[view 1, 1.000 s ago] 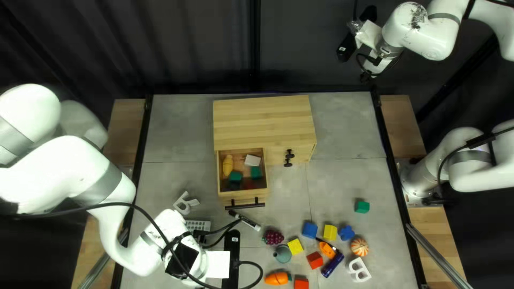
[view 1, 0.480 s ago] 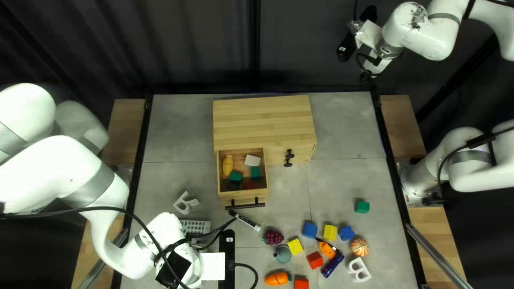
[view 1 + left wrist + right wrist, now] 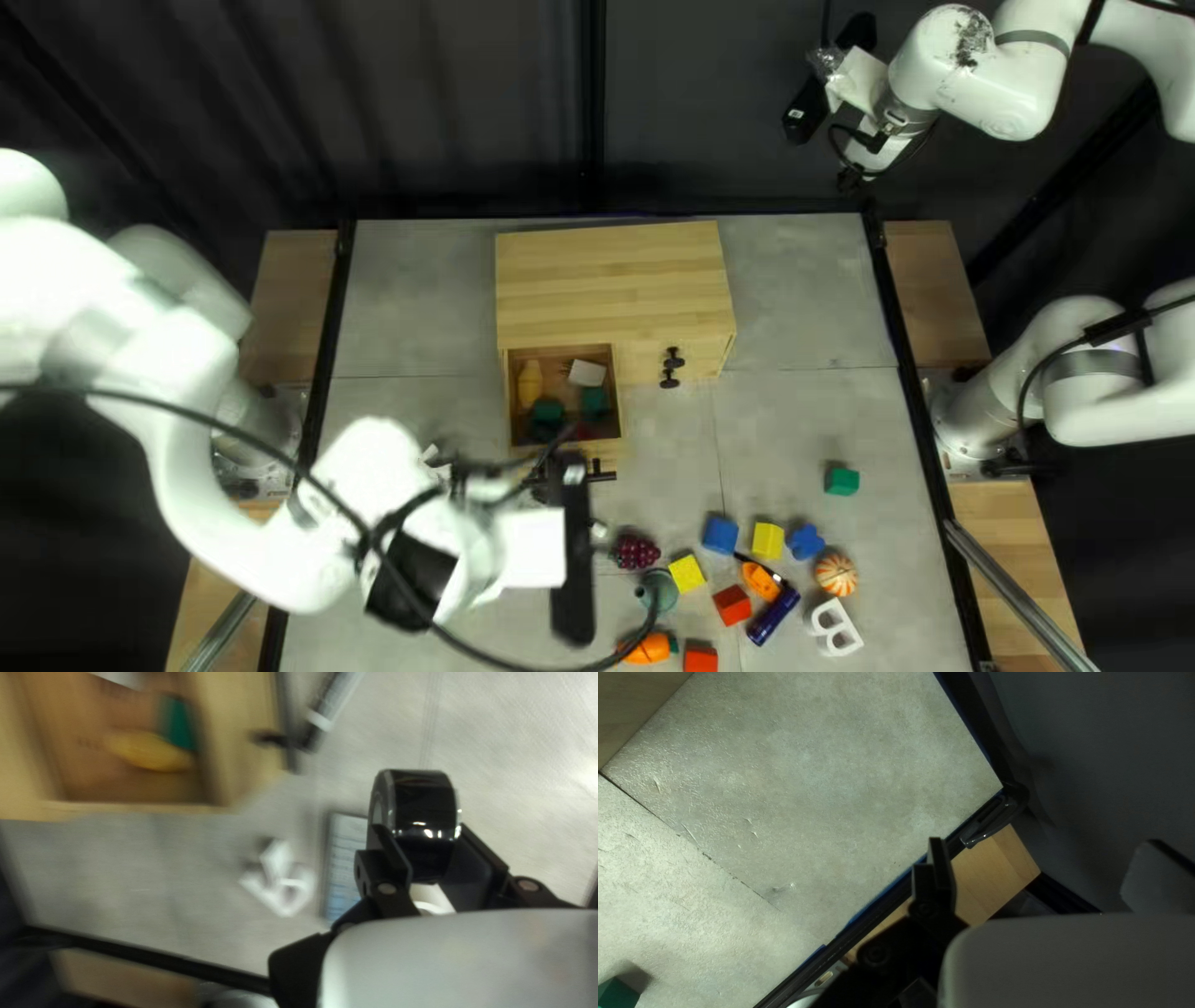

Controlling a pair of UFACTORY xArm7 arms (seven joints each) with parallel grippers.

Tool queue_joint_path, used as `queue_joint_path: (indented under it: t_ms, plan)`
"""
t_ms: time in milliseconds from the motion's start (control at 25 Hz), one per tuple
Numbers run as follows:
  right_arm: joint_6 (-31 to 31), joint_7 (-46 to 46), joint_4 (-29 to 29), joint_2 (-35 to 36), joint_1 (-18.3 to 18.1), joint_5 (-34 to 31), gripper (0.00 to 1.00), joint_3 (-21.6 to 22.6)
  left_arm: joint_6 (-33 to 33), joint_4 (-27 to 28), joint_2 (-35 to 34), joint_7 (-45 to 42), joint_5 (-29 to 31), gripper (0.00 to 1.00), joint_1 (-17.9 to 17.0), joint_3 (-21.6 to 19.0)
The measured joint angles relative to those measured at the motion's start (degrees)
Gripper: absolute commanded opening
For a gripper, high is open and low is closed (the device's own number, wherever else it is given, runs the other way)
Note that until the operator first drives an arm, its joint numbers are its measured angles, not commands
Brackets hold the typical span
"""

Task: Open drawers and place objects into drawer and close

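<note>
My left gripper is over the table below the drawer in the top left view. In its wrist view the left gripper is shut on a glossy black roll. The wooden cabinet has its left drawer pulled out, also visible as the drawer beyond the roll. Inside lie a yellow object, green blocks and a white block. High at the upper right, my right gripper hangs beyond the table; in its wrist view the right gripper is shut and empty.
Several toys lie at the lower right of the top left view, including a blue block, grapes and a striped ball. A white letter and a keypad-like object rest near the drawer.
My left arm first drew slightly left, then its gripper swung right and toward the drawer, covering the marker's upper part. My right arm stays where it was; the drawer remains open.
</note>
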Motion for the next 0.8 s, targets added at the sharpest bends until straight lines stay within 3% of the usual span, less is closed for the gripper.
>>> queue_joint_path:
  t_ms: [80,120,400,600,800]
  plan:
    - [0.00,0.00,0.00,0.00,0.00,0.00,1.00,0.00,-0.43,0.09,0.90,0.89,1.88,0.96,1.33,1.33]
    - [0.00,0.00,0.00,0.00,0.00,0.00,1.00,0.00,-1.07,-0.19,1.50,1.10,2.58,1.00,2.02,2.03]
    - [0.00,0.00,0.00,0.00,0.00,0.00,1.00,0.00,-7.32,-8.30,-0.81,-2.93,3.11,1.00,4.72,4.70]
    - [0.00,0.00,0.00,0.00,0.00,0.00,1.00,0.00,-8.57,-11.53,-4.22,-3.53,-0.79,1.00,2.48,2.87]
    - [0.00,0.00,0.00,0.00,0.00,0.00,1.00,0.00,-12.01,-14.35,-6.19,5.72,-9.16,1.00,-0.57,2.00]
